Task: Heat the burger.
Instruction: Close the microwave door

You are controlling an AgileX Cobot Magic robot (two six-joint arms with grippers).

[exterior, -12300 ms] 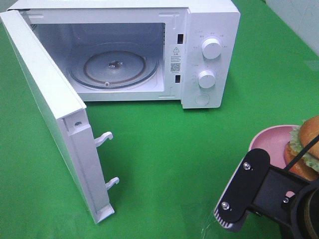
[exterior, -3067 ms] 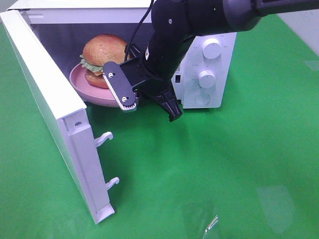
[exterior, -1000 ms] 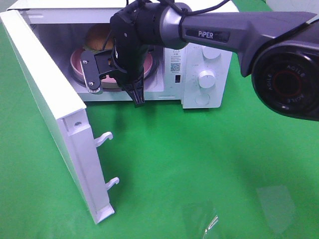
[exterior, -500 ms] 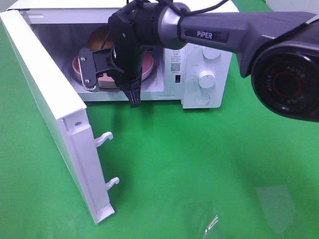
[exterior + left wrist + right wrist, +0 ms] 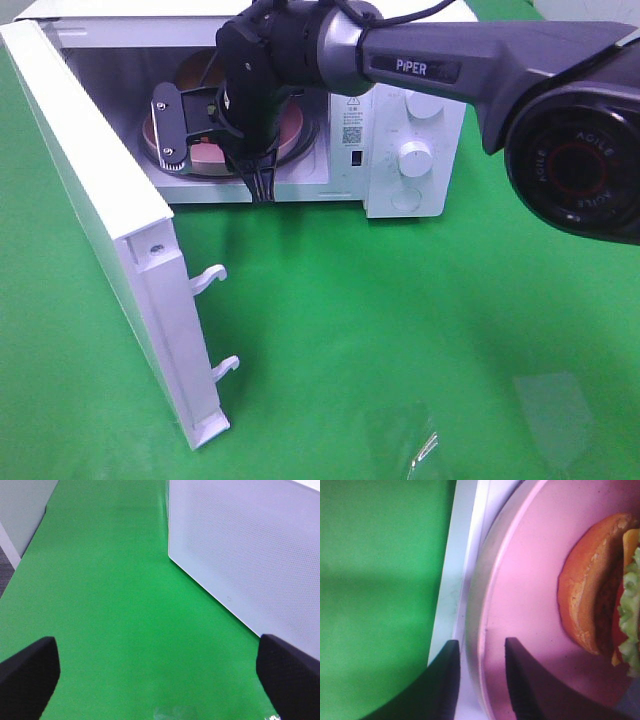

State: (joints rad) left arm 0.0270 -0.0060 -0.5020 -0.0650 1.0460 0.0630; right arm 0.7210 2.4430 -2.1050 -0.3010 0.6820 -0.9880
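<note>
The right gripper [image 5: 481,642] is standing partly open astride the rim of the pink plate [image 5: 520,580], gripping nothing. The burger [image 5: 592,585] is sitting on that plate just ahead of its fingers, inside the microwave [image 5: 420,60]. The left gripper [image 5: 157,645] is hanging wide open and empty above the green surface [image 5: 110,580].

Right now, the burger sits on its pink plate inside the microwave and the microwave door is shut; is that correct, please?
Not quite: the microwave door is not shut but stands swung wide open, as the exterior high view shows. The rest holds: the burger sits on its pink plate inside the microwave.
</note>
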